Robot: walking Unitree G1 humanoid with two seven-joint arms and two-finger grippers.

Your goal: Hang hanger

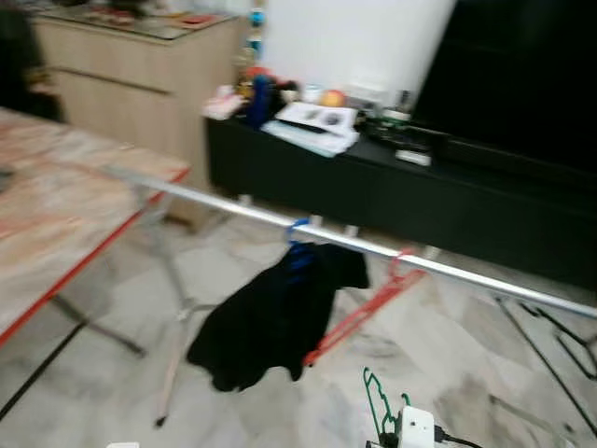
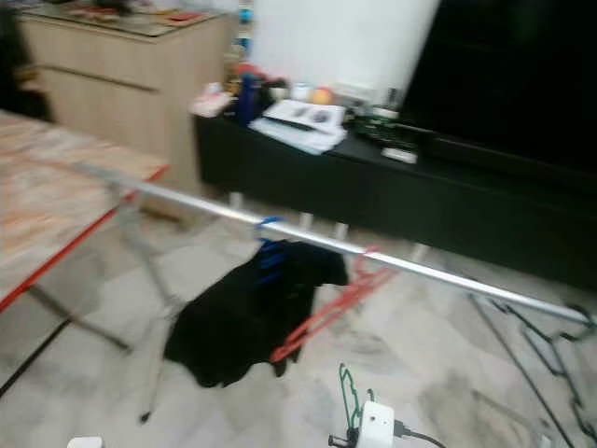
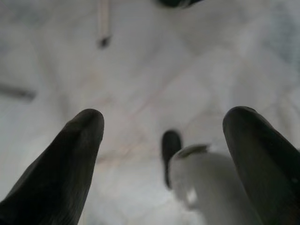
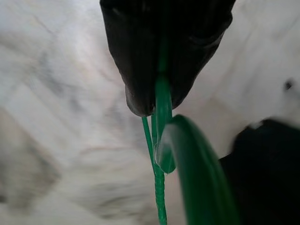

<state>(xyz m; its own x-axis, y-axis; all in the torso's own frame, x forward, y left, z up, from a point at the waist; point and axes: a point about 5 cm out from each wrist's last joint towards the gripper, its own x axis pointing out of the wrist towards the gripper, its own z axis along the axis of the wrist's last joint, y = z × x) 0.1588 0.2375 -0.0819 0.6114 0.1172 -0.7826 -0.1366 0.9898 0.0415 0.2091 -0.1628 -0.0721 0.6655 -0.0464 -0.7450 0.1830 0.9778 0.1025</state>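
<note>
While the head views are blurred, a marble-patterned table (image 1: 56, 205) with a red edge is seen at the left, and a thin silver rail (image 1: 354, 245) runs from its corner slantwise toward the right edge. From the rail a black garment (image 1: 270, 317) is hung on a blue hanger (image 1: 297, 245), and just right of it a red hanger (image 1: 366, 308) is hooked, tilted. Black wire hangers (image 1: 560, 336) hang from the rail at the far right. A thin green wire hanger (image 4: 161, 140) is clamped between the right gripper (image 4: 161, 101) fingers, low near the bottom edge of the head views, below the rail. The left gripper (image 3: 164, 136) is held above the floor with its rounded black fingers (image 3: 70, 159) spread apart, nothing between them.
</note>
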